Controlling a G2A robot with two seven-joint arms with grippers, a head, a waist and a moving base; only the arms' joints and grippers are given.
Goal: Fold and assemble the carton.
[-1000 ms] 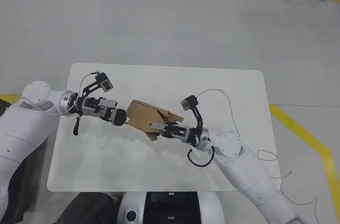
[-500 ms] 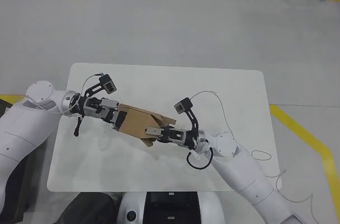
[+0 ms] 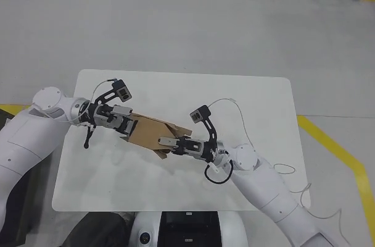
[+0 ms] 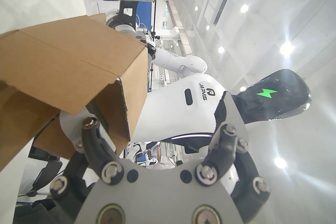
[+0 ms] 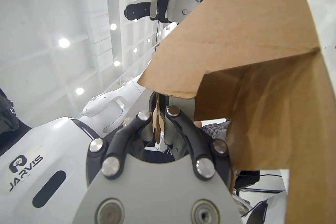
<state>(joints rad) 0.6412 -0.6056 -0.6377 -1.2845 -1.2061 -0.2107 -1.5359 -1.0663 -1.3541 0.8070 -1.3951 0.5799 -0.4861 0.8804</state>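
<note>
The brown carton [image 3: 152,131] hangs above the middle of the white table [image 3: 249,99], partly opened, between my two arms. My right gripper [image 3: 164,141] is at its near right end; in the right wrist view the right gripper [image 5: 158,114] is shut on a thin edge of a flap of the carton [image 5: 249,51]. My left gripper [image 3: 129,127] is at the carton's left end. In the left wrist view the left gripper [image 4: 155,125] stands open, one finger [image 4: 89,130] tucked under a flap of the carton [image 4: 65,57], the other clear of it.
A thin white cable [image 3: 237,102] loops above the table from the right wrist. The table's bare surface lies all around the carton. A yellow floor line [image 3: 342,154] runs beyond the table's right edge.
The right gripper has carried the carton leftward, so its left end now meets the left gripper. The left wrist has shifted slightly up and back.
</note>
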